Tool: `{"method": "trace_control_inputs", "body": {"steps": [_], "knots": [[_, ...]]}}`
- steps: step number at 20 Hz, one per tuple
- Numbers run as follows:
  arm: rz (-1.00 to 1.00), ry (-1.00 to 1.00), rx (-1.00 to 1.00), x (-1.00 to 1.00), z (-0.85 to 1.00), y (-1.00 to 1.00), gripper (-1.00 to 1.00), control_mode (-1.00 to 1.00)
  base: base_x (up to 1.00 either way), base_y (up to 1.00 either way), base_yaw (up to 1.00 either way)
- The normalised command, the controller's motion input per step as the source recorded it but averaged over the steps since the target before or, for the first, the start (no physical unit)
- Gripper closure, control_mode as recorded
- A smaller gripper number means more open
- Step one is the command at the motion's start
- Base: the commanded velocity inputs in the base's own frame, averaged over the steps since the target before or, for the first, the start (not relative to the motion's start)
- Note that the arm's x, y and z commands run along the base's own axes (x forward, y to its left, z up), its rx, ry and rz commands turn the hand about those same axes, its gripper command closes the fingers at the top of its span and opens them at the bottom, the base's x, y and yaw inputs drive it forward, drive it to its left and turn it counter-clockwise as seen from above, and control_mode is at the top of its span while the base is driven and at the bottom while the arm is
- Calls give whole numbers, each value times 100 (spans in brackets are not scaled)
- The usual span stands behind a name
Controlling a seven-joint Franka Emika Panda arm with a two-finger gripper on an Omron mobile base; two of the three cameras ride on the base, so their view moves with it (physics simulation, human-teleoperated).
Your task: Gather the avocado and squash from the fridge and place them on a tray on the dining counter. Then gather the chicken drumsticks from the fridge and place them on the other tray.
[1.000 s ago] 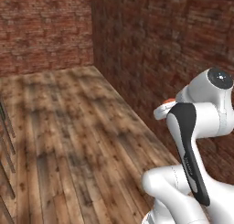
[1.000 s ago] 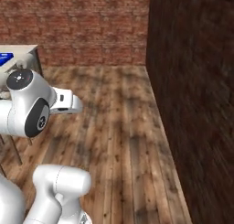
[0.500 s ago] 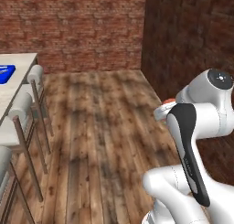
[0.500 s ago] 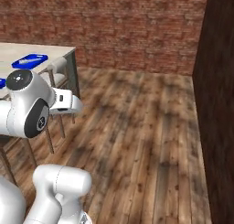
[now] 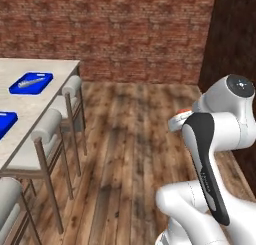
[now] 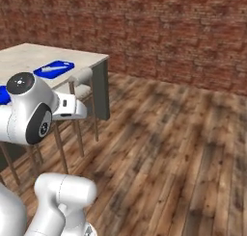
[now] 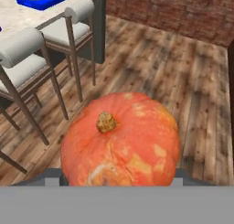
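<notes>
Carrying the squash toward the dining counter

My fingers hold the squash (image 7: 120, 141), stem facing the hand camera, low and central in that view. The dining counter (image 5: 30, 106) lies at ten o'clock in the left base view, stools (image 5: 46, 134) tucked along its edge. One tray (image 5: 31, 82) sits at its far end, the other tray (image 5: 5, 123) nearer. I'd keep the grip firm, lift over the stool backs, and settle down flat inside a rim.
</notes>
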Motion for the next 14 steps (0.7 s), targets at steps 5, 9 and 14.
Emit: {"method": "trace_control_inputs", "body": {"steps": [5,9,14], "knots": [[0,0,0,0,0,0,100,100,62,-20,31],[0,0,0,0,0,0,100,100,58,-16,29],[0,0,0,0,0,0,100,100,55,-17,29]]}}
